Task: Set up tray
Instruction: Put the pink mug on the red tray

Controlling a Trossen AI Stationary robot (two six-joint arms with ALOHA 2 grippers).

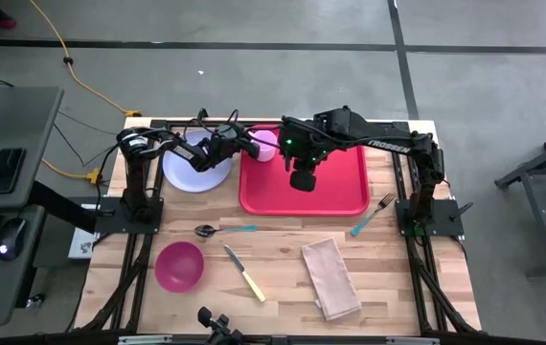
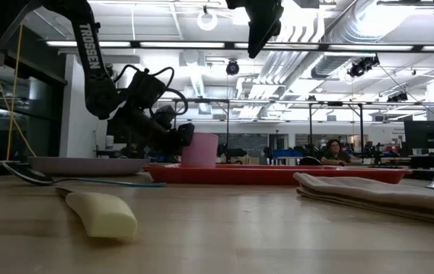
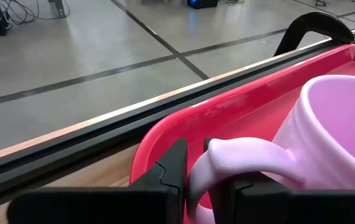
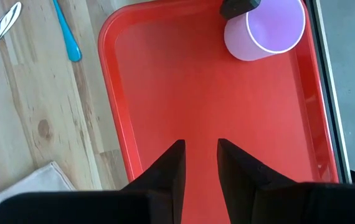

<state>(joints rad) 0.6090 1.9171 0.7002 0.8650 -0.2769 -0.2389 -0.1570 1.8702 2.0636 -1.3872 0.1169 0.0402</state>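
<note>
The red tray (image 1: pixel 335 192) lies flat at the table's middle far side. A pale pink mug (image 1: pixel 265 145) stands upright in its far left corner, also seen in the right wrist view (image 4: pixel 266 28). My left gripper (image 1: pixel 245 148) reaches over from the table's left, past the lavender plate (image 1: pixel 194 165), and is shut on the mug's handle. My right gripper (image 1: pixel 302 179) hangs open above the tray's middle, fingers pointing down (image 4: pixel 201 152), touching nothing. My left gripper (image 3: pixel 196 165) pinches the mug's loop handle (image 3: pixel 243 154) between its two fingers (image 3: pixel 172 169). It comes in about level from the table's left side. The mug (image 2: pixel 199 150) stays upright, its base down at the tray's floor behind the rim (image 2: pixel 278 173).
On the near half of the table lie a magenta bowl (image 1: pixel 179 265), a yellow-handled knife (image 1: pixel 245 274), a blue-handled spoon (image 1: pixel 223 230), a blue-handled fork (image 1: pixel 374 216) and a folded beige napkin (image 1: pixel 330 279). People sit in the room beyond the far edge.
</note>
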